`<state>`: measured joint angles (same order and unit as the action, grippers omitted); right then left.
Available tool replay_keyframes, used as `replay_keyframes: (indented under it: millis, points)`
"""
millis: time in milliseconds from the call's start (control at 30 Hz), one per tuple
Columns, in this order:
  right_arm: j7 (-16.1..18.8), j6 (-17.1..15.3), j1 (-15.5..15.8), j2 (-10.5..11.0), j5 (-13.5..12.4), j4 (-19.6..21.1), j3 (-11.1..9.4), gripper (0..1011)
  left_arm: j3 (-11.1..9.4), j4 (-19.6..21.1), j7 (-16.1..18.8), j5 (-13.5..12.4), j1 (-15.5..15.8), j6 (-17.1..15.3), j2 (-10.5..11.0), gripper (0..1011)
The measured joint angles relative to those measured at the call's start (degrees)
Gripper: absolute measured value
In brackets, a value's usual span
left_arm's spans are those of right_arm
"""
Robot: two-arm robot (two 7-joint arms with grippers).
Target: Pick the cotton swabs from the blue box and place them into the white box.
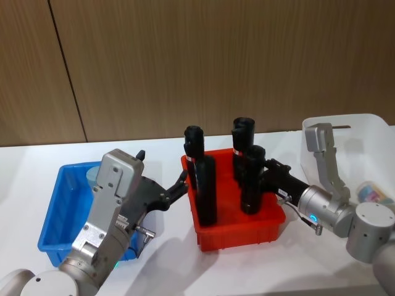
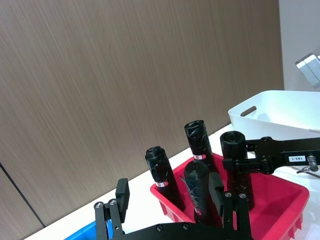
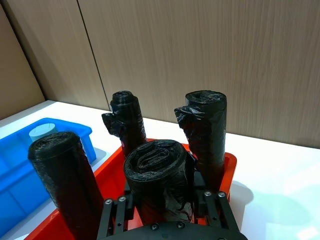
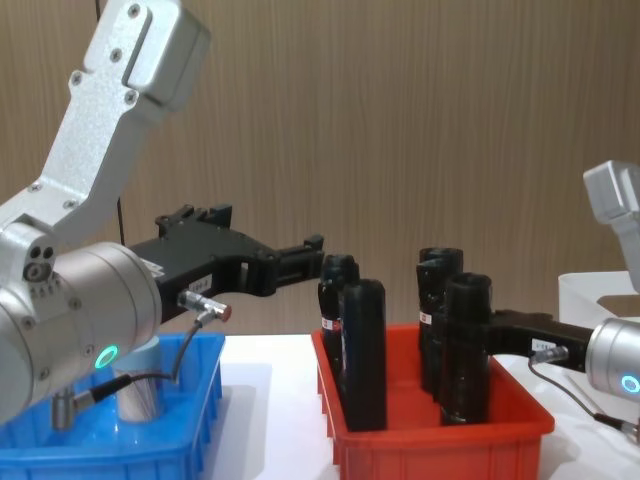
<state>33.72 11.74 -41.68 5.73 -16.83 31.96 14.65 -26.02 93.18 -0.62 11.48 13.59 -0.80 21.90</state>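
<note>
Left claw (image 1: 180, 182) empty; cotton swabs (image 4: 140, 392) upright in blue box (image 1: 54, 213).

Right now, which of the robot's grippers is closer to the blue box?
The left. The left gripper hangs just past the blue box's inner edge, toward the red bin; the right gripper is at that bin's far side.
</note>
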Motion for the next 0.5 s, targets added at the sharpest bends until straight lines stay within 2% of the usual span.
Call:
replay_keyframes:
  millis: [167,367,500]
  points:
    - [0.1,0.6,-0.7,-0.2,0.0,-1.2,0.1,572,0.0,0.0,0.0,0.0,0.0,0.0,0.0,1004]
    - [0.1,0.8,-0.8,-0.3,0.0,-1.0,0.1,523,0.0,0.0,0.0,0.0,0.0,0.0,0.0,1004]
    - [-0.2,0.1,0.3,-0.1,-0.3,1.9,0.1,498,0.0,0.0,0.0,0.0,0.0,0.0,0.0,1004]
